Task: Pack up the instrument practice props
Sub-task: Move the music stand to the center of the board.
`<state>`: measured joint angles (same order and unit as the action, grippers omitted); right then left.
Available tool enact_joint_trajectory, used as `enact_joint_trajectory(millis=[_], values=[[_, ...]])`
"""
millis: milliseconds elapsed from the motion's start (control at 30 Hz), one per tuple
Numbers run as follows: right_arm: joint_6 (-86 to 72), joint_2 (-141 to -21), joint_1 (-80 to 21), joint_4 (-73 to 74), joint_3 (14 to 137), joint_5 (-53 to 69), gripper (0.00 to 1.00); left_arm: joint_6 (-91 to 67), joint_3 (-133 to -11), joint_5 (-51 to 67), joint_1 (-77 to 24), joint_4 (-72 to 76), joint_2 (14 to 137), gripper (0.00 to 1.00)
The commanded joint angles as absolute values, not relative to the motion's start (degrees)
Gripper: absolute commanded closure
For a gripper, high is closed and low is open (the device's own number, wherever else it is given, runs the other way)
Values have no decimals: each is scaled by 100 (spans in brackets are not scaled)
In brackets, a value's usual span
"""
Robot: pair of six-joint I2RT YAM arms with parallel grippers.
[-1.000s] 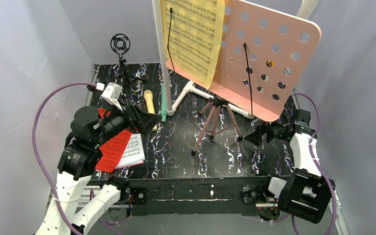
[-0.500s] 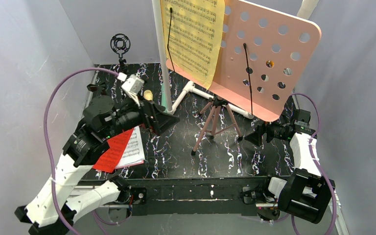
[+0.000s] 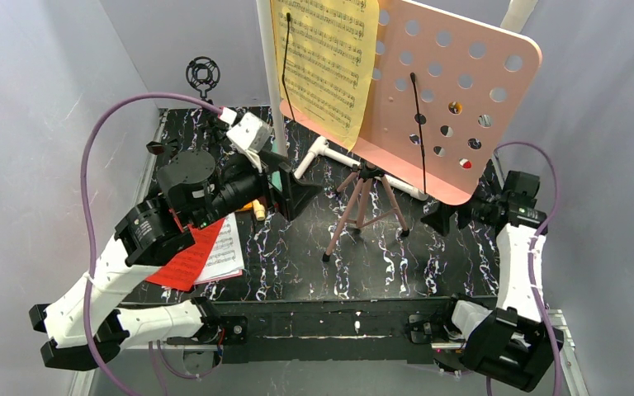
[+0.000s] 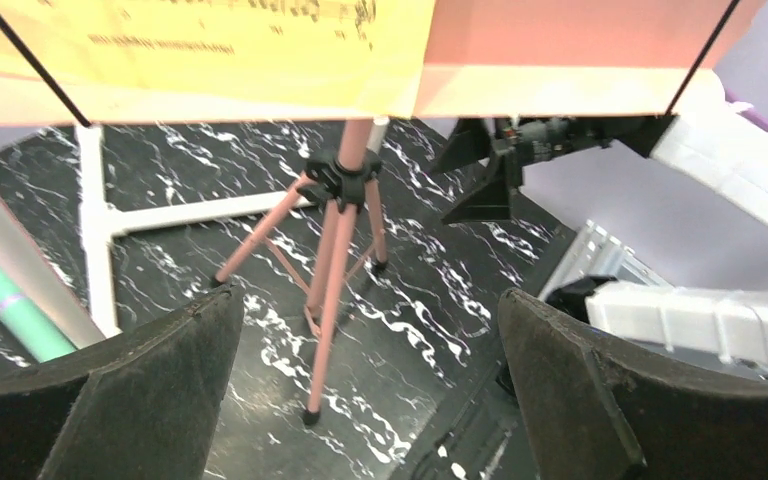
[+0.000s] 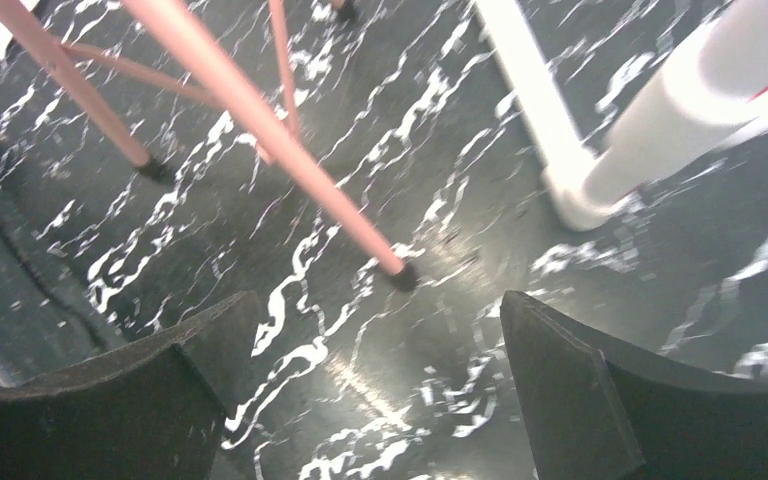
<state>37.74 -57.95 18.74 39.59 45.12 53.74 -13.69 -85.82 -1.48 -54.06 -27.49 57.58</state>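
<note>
— While both sets of jaws stand apart and empty, where's the music stand?
— Upright on the counter, between left end effector and right end effector. Approach step, I judge; next, clamp a tripod leg without tipping it.

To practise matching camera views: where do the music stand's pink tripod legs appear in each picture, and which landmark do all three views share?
Top external: tripod legs stand near the centre.
Left wrist: centre, seen from the side.
Right wrist: upper left, one leg slanting down towards the centre.
Shared landmark: white pipe frame.
</note>
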Motion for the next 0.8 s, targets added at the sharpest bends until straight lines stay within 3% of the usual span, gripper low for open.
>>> enact_joint_trajectory(millis=[0, 433, 767], values=[[3697, -5605, 1904, 4578, 5483, 5020, 0, -925, -9169, -845, -5480, -2777, 5904, 2], [3432, -5542, 1711, 5327, 5923, 6102, 0, -859, -10150, -1203, -5791, -2760, 6921, 2], [3480, -6245, 169, 4191, 5538, 4988, 28, -817, -8916, -1172, -5797, -2648, 5803, 2]])
